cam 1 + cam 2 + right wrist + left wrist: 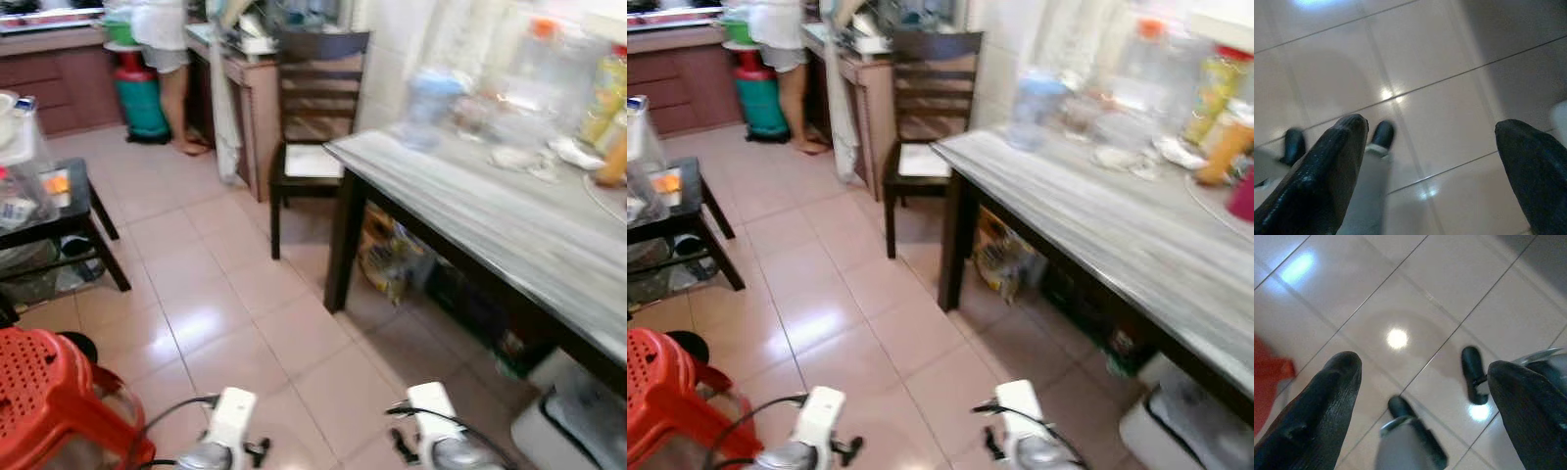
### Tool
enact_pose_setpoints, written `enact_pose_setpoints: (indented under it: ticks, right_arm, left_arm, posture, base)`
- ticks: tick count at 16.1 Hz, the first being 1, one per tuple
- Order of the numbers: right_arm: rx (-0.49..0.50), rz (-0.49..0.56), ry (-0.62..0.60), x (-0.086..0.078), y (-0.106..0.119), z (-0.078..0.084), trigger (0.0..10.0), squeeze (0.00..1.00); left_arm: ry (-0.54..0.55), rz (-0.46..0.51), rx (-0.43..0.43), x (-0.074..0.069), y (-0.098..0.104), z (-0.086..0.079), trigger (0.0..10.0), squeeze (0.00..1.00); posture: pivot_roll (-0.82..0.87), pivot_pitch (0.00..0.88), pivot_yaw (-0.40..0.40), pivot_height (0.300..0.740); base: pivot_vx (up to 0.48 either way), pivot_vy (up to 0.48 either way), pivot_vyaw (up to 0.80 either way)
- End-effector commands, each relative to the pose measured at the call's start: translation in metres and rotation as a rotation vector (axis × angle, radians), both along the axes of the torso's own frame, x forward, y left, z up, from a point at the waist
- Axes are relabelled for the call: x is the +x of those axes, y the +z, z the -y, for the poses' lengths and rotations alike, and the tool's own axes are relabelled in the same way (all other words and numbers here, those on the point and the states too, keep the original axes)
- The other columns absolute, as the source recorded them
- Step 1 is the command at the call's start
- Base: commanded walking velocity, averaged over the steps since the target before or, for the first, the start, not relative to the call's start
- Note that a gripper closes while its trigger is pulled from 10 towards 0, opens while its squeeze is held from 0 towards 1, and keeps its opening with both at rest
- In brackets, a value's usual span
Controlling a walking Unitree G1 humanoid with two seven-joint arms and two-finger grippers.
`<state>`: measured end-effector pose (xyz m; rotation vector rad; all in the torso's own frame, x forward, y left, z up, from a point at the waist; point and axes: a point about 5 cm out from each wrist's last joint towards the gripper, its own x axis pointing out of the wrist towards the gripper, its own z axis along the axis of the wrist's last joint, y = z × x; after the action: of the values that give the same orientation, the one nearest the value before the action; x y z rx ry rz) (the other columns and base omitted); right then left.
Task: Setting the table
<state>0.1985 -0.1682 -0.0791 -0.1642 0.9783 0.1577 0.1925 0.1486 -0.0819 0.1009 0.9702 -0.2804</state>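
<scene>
Head stereo pair down over tiled floor; both wrist views floorward.

red plastic stool low on the left | small black table behind it, with things on top | dark wooden chair at the end of the big table | person standing far back by a counter | green tank beside their legs | shiny pink tile floor
</scene>
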Motion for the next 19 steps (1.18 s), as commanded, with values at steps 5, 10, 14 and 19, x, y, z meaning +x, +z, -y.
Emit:
enact_pose_setpoints:
  ticks: [5, 10, 14, 19]
  right_arm:
    - [0.009, 0.017, -0.004, 0.003, 0.002, -0.003, 10.0, 0.00]
    - [0.040, 0.037, 0.011, 0.008, 0.004, -0.013, 10.0, 0.00]
    - [0.047, 0.054, 0.019, 0.012, 0.006, -0.015, 10.0, 0.00]
    - [0.050, 0.225, 0.053, 0.045, 0.029, -0.016, 10.0, 0.00]
  left_arm:
    - [-0.012, 0.000, -0.017, 0.002, 0.001, -0.004, 10.0, 0.00]
    - [-0.021, -0.002, -0.017, 0.001, 0.001, -0.005, 10.0, 0.00]
    - [-0.010, -0.001, -0.018, 0.001, 0.001, -0.006, 10.0, 0.00]
    - [-0.025, 0.067, -0.005, 0.005, 0.004, -0.008, 10.0, 0.00]
  posture:
    - [-0.17, 0.000, 0.010, 0.740]
    - [-0.17, 0.000, 0.013, 0.740]
    - [-0.17, 0.000, 0.012, 0.740]
    - [-0.17, 0.000, 0.004, 0.740]
  base:
    - [0.116, 0.000, -0.19]
    - [0.390, 0.000, -0.31]
    - [0.407, 0.124, 0.00]
    - [0.072, 0.000, 0.00]
